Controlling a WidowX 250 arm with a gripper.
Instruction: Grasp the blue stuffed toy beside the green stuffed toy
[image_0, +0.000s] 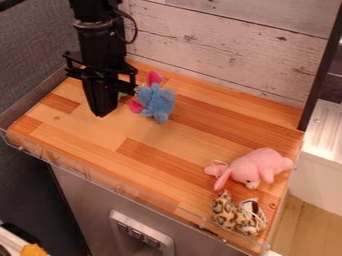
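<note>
The gripper (101, 113) hangs at the upper left of the wooden surface, its fingers together and pointing down, with nothing seen between them. Just right of it lies a blue plush toy (158, 103) with pink-red parts above and at its left side. A small bit of green (121, 95) shows between the gripper and this plush, partly hidden. At the lower right a pink plush animal (258, 166) lies with its face toward the front. Below that is a leopard-spotted plush (230, 212) with a whitish part at its right, near the front right corner.
A wooden tabletop (133, 145) has a clear low rim along its front edge. Whitewashed boards (220, 50) stand behind it, with a dark upright post (322, 75) at the right. A grey wall (33, 55) is at the left.
</note>
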